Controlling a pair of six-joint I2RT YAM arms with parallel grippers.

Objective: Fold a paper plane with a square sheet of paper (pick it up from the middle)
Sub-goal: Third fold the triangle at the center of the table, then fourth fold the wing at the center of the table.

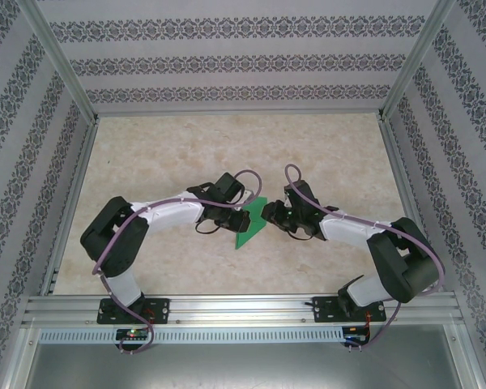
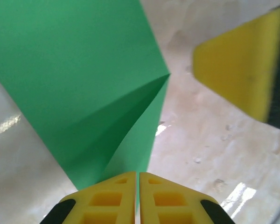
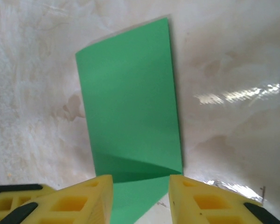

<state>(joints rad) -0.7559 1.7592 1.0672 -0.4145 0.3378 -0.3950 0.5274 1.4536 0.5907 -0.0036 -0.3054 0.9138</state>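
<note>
The square sheet of paper [image 1: 249, 224] is bright green and lies folded between my two grippers at mid-table. In the left wrist view the sheet [image 2: 79, 70] rises as a folded panel with a slanted crease. My left gripper [image 2: 138, 179] is shut on its near edge, and green shows in the slit between the fingers. In the top view the left gripper [image 1: 233, 220] is at the paper's left side. My right gripper [image 1: 269, 212] is at the paper's right end. It stands open [image 3: 140, 181] over the sheet [image 3: 130, 102], with its fingers [image 3: 196, 200] apart and not touching the paper.
The marbled beige tabletop [image 1: 227, 146] spreads all round the paper. Patterned walls with aluminium frame posts [image 1: 61, 65] close in the sides and back. A yellow finger [image 2: 238, 70] of the right gripper hangs close in the left wrist view.
</note>
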